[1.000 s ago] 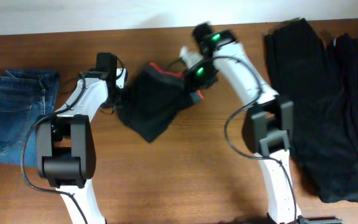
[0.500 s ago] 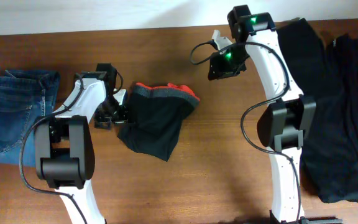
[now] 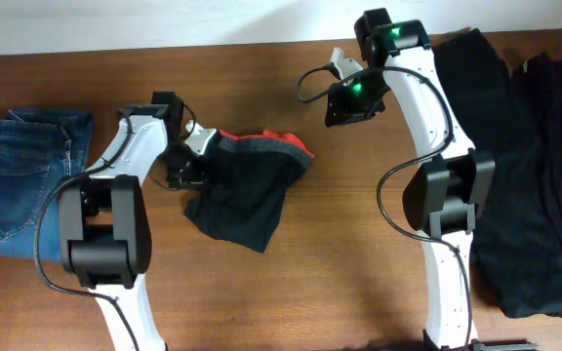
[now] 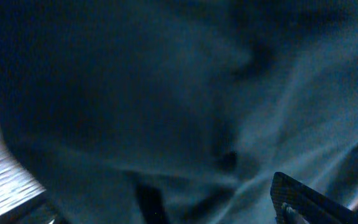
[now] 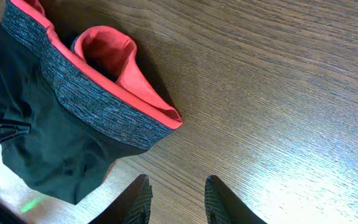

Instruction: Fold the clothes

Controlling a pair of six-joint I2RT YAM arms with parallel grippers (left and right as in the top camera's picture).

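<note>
One pair of black trousers, bunched left of centre on the table, red-orange waistband (a single band, doubled over itself) toward the far edge. Off to the right, two more black garments, laid long, side by side. At far left, one pair of blue jeans. Two grippers: left gripper spread wide against the trousers' left edge, dark cloth filling its camera; right gripper narrowly parted over bare wood, pinching nothing.

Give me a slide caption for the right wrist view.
Right end effector, open, hovers over wooden table beside black trousers with red-orange waistband lining.
</note>
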